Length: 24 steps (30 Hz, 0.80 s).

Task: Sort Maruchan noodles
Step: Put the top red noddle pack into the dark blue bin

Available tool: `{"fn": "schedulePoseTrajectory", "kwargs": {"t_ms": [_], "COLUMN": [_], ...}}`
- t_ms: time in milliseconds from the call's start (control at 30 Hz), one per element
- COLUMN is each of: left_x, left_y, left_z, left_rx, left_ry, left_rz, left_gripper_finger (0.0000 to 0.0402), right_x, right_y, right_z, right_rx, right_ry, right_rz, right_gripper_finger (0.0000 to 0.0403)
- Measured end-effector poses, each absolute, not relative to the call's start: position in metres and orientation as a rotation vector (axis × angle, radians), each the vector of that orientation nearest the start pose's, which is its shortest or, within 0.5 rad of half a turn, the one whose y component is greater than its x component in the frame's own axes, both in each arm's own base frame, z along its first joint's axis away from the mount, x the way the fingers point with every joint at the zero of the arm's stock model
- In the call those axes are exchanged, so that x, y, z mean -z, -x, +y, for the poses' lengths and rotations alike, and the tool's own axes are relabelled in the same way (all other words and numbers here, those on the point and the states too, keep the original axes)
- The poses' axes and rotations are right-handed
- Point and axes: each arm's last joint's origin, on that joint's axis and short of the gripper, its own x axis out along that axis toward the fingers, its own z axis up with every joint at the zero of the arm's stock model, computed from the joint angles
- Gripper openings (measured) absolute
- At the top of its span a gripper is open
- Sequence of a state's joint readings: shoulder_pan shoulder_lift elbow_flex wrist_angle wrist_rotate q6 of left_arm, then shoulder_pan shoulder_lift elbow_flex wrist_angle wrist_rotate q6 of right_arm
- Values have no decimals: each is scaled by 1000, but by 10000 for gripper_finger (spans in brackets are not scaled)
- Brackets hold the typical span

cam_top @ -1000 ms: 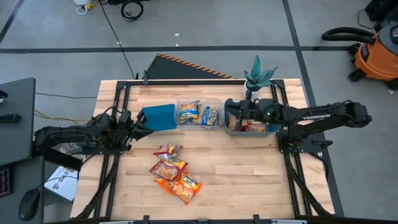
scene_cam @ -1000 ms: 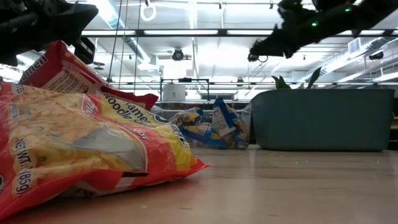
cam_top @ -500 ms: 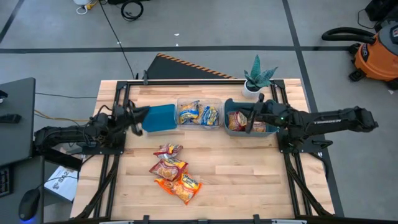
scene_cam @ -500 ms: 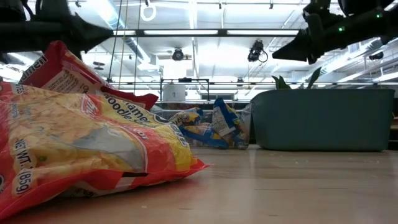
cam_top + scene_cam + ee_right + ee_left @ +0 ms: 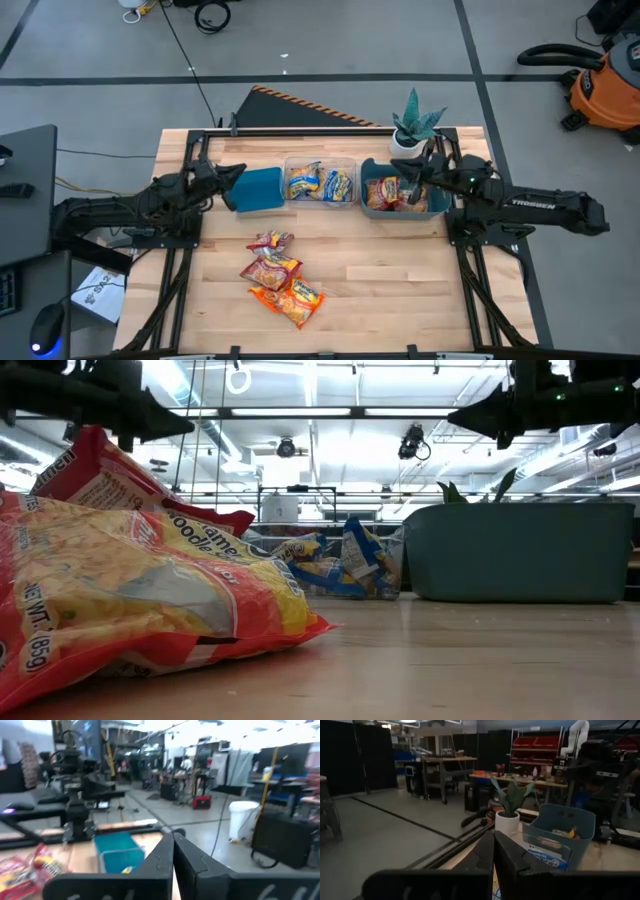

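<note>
**Q:** Where do the Maruchan noodles lie?

**A:** In three places. A loose heap of ramen packets [image 5: 281,277] lies on the wooden table [image 5: 400,290] toward its front, left of centre, a red-and-pink one at the top of the heap and orange-red ones below it. In the low view the nearest orange-red packet [image 5: 130,600] fills the left foreground. Blue-and-yellow packets [image 5: 320,183] lie in the clear bin [image 5: 321,160] at the table's back. Red-printed packets [image 5: 393,193] lie in the teal bin on the right [image 5: 366,170], just beside the clear one.

**Q:** And the third container?

**A:** A second teal bin [image 5: 256,188] touches the clear bin's left side; its inside cannot be made out.

**Q:** Where are the arms?

**A:** The left gripper [image 5: 228,176] is held at the left teal bin's outer edge, off the table surface. In its wrist view the two dark fingers [image 5: 507,857] lie pressed together with nothing between them. The right gripper [image 5: 416,175] hangs over the right teal bin, above the packets there; its fingers [image 5: 186,856] likewise meet in its wrist view, holding nothing.

**Q:** What surrounds the scene?

**A:** A potted plant [image 5: 415,125] in a white pot stands at the table's back edge behind the right teal bin. An orange shop vacuum [image 5: 603,85] sits on the floor well off to the right.
</note>
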<state>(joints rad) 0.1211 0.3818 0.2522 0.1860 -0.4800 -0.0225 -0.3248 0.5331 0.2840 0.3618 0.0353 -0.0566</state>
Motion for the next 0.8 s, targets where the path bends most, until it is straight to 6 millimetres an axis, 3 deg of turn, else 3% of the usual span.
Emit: {"fn": "schedulePoseTrajectory", "kwargs": {"t_ms": [133, 267, 433, 600, 800], "left_x": [-241, -237, -237, -248, -260], "left_y": [-124, -130, -140, -160, -185], "left_z": [27, 24, 17, -4, -41], "left_rx": [-542, -425, -331, -191, -85], "left_ry": [54, 92, 291, 416, 608], "left_rz": [59, 284, 459, 569, 789], "left_gripper_finger": [11, 15, 69, 146, 145], "right_x": [-241, -228, -229, -227, -228], "right_y": [-132, -132, -131, -131, -131], "right_z": [-48, -43, -40, -40, -39], "right_rx": [370, 260, 235, 228, 214], "right_ry": [56, 63, 73, 105, 145], "right_rz": [-153, -179, -224, -195, -204], "right_gripper_finger": [23, 25, 17, 11, 11]}}
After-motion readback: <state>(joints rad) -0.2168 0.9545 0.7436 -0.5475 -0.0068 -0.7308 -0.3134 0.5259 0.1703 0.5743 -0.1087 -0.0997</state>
